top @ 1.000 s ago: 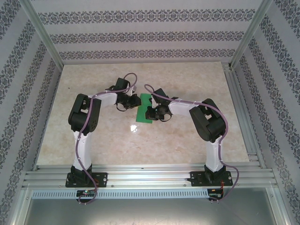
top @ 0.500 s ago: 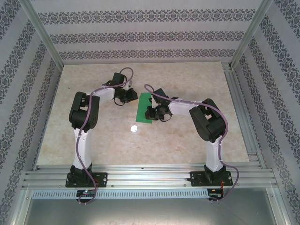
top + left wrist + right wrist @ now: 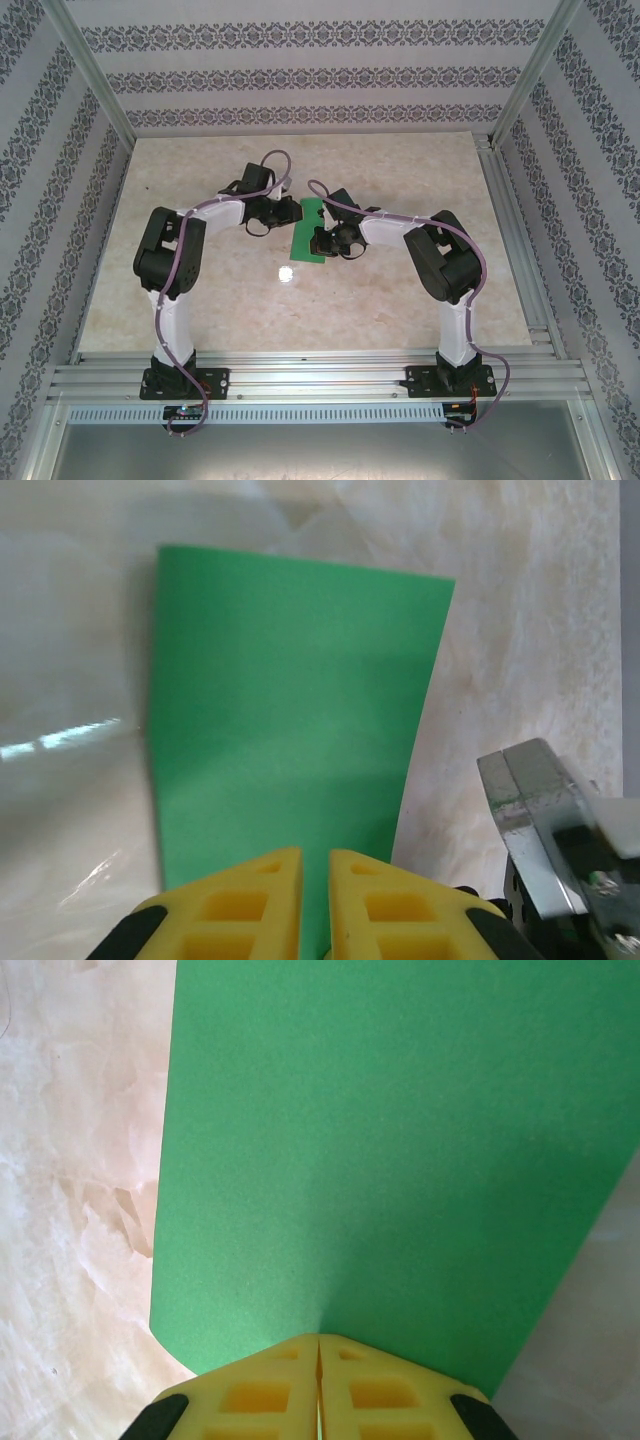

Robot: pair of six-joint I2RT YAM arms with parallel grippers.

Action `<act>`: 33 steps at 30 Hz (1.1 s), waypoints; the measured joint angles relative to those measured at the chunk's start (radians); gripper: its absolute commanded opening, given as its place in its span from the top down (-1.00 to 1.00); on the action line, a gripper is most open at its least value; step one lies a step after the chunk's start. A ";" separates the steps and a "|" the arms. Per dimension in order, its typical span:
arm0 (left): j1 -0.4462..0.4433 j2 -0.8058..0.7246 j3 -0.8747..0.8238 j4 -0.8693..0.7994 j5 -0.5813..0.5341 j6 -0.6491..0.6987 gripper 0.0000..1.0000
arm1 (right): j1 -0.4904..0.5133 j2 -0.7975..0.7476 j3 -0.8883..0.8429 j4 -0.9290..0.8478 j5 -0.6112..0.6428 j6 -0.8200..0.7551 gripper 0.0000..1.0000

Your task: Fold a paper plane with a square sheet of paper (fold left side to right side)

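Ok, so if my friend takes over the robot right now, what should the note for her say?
The left gripper is part open, with its tips above the green paper. It does not pinch it.
The right gripper is shut, with its tips at one long edge. Its grip is unclear.
The paper lies mid-table between the two grippers, as a narrow rectangle.
Done: the first side-to-side fold seems made.
Left: the nose and wing folds. There is no plane shape yet.
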 measured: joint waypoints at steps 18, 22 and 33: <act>-0.035 0.176 0.130 0.037 0.004 -0.030 0.69 | 0.000 0.000 0.000 -0.001 0.000 -0.009 0.83; -0.021 0.190 0.143 0.037 0.011 -0.030 0.69 | 0.000 0.000 0.000 -0.002 0.001 -0.019 0.83; -0.003 0.247 0.252 -0.019 -0.025 -0.009 0.69 | 0.000 0.000 0.003 -0.004 0.013 -0.026 0.83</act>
